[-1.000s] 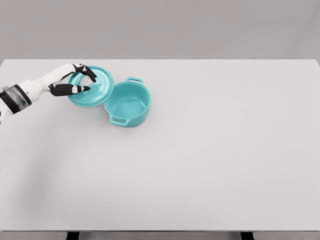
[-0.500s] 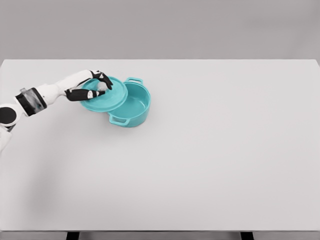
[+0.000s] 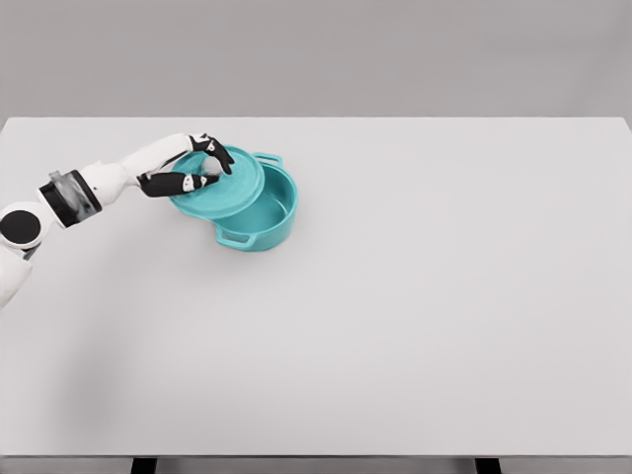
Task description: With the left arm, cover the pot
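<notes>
A teal pot (image 3: 263, 219) with two side handles stands on the white table (image 3: 415, 296), left of the middle. Its matching round teal lid (image 3: 227, 190) hangs tilted over the pot's left rim and covers roughly the left half of the opening. My left hand (image 3: 204, 165) is shut on the lid's white knob, with the dark fingers curled around it from above and from the side. The left arm reaches in from the left edge. The right arm does not show.
The table's far edge runs a little behind the pot. Nothing else stands on the table.
My left hand has carried the lid to the right, from beside the pot to partly over its opening. The pot has stayed in place.
</notes>
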Robot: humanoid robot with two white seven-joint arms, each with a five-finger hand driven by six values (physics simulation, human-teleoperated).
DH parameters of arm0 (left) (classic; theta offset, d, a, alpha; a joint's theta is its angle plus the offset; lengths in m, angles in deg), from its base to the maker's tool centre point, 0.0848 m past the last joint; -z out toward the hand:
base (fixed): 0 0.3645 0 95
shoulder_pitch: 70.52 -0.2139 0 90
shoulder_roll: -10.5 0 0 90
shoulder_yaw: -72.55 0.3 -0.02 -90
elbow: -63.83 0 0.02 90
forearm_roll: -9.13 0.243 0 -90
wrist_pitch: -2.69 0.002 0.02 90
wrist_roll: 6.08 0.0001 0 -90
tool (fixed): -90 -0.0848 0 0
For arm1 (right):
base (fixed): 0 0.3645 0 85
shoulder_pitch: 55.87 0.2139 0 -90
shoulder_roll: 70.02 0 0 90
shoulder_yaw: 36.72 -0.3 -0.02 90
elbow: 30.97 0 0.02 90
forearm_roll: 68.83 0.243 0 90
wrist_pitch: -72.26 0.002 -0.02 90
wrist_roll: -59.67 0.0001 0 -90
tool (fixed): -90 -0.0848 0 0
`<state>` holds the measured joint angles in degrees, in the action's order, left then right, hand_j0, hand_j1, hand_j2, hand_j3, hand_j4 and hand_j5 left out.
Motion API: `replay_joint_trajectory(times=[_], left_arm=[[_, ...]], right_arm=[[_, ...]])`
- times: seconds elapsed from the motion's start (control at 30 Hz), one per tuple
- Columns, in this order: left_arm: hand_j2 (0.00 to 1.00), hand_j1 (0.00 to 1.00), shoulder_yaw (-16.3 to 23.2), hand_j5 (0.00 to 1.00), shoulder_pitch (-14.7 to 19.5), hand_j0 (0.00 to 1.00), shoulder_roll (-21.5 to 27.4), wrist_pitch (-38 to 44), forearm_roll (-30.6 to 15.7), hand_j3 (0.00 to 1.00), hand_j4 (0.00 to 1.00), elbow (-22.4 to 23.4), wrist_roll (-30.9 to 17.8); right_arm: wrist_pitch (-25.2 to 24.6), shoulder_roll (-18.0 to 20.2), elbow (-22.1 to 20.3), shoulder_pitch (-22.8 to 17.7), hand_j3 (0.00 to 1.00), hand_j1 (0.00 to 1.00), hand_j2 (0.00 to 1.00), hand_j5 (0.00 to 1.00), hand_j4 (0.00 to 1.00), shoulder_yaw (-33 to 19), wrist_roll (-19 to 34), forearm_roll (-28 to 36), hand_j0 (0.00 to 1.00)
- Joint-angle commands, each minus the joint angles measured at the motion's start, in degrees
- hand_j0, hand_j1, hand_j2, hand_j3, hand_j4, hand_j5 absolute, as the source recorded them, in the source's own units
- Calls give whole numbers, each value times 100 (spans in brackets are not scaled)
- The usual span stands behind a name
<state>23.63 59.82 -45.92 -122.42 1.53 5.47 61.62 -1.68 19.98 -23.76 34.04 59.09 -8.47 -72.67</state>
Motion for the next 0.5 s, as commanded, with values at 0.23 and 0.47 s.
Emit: replay_joint_trajectory(times=[0.23, 0.47], left_arm=[[45, 45, -47, 45, -9, 45, -334, 11, 162, 45, 45, 70, 15], [45, 45, -232, 45, -53, 45, -448, 11, 321, 45, 45, 62, 15]], right_arm=[[3, 0, 0, 0, 100, 100, 100, 100, 100, -1, 2, -3, 100], [3, 0, 0, 0, 100, 100, 100, 100, 100, -1, 2, -3, 100]])
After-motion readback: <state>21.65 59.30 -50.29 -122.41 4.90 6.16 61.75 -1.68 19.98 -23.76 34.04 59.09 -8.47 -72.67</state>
